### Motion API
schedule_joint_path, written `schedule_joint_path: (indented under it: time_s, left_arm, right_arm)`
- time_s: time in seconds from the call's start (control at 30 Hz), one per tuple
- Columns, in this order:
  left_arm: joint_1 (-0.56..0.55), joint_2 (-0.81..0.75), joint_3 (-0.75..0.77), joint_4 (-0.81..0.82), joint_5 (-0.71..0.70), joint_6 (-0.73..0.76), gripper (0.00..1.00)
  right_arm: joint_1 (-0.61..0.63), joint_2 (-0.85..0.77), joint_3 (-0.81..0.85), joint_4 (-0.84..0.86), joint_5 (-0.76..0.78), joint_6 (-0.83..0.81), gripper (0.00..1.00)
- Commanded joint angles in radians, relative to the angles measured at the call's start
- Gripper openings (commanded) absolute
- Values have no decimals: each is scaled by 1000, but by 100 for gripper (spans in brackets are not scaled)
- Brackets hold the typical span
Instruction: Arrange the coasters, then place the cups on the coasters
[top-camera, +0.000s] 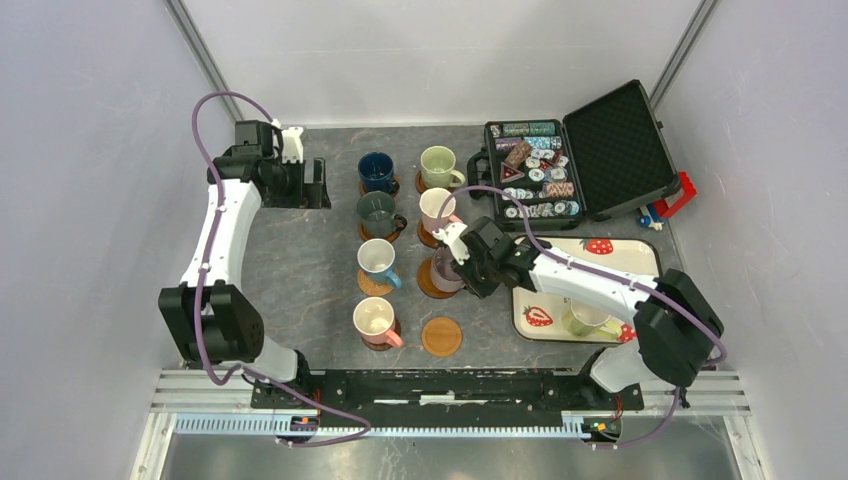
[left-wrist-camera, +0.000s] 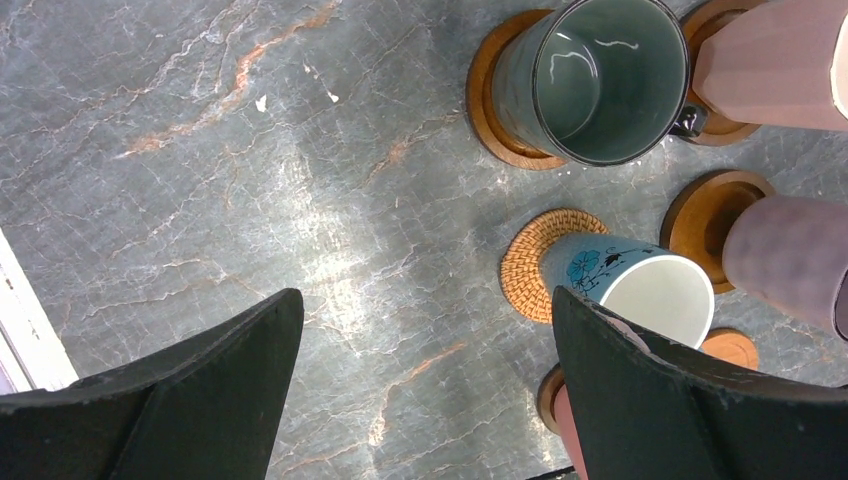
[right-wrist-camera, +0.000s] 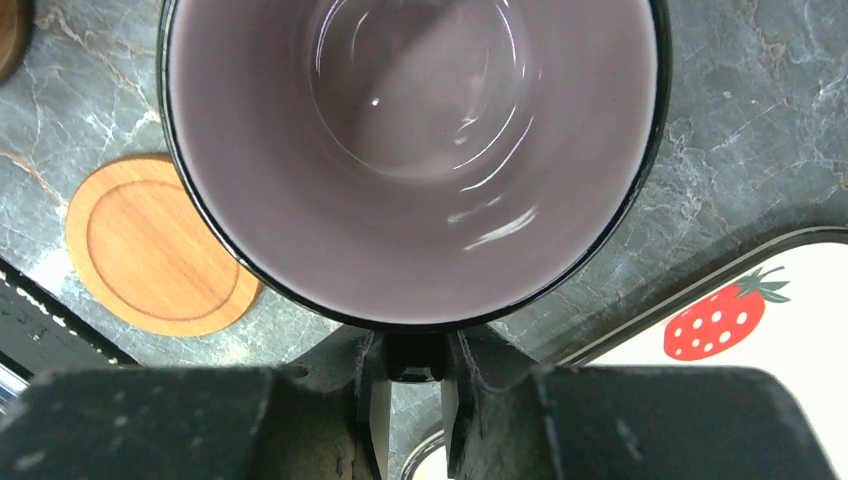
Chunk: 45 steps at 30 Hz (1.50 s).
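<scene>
Right wrist view looks straight into the mauve cup (right-wrist-camera: 410, 150), its handle pinched between the nearly closed fingers of the right gripper (right-wrist-camera: 410, 395). From above, the cup is over a dark coaster (top-camera: 430, 285) near the middle of the table (top-camera: 300, 270), one row back from the near edge (whether its base has landed I cannot tell). Placing this cup seems the step in hand. Next: lower it centred, release the handle, then fetch the pale green cup (top-camera: 585, 318) from the tray (top-camera: 625, 258) by the right edge for the bare coaster (top-camera: 441, 336). The left gripper (left-wrist-camera: 425, 320) hangs wide open, empty.
</scene>
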<state>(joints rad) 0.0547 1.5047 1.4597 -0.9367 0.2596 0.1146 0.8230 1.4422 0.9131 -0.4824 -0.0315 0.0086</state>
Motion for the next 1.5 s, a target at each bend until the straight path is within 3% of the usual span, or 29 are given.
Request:
schedule_joint_path:
  time_s: [0.0, 0.63, 0.77, 0.93, 1.03, 1.23, 1.37, 1.47]
  left_arm:
    - [-1, -46, -19, 7, -16, 54, 100]
    - [0, -42, -22, 9, -20, 59, 100]
    - [-1, -39, -23, 9, -20, 60, 100]
    - [0, -38, -23, 9, -23, 61, 100]
    - [0, -36, -24, 7, -25, 62, 100]
    - [0, -42, -19, -7, -26, 83, 100]
    - [-2, -47, -25, -16, -18, 92, 100]
    - [-1, -48, -26, -17, -4, 86, 100]
  right_arm:
    - [9, 19, 121, 61, 25, 37, 0]
    - [24, 103, 122, 51, 46, 76, 2]
    - [24, 105, 120, 51, 34, 89, 14]
    - [25, 99, 116, 45, 35, 90, 45]
    - [24, 86, 119, 39, 34, 84, 55]
    - [-6, 2, 170, -52, -2, -86, 76]
    - [-148, -53, 264, -200, -113, -265, 91]
    - [-352, -58, 374, -345, -310, -422, 98]
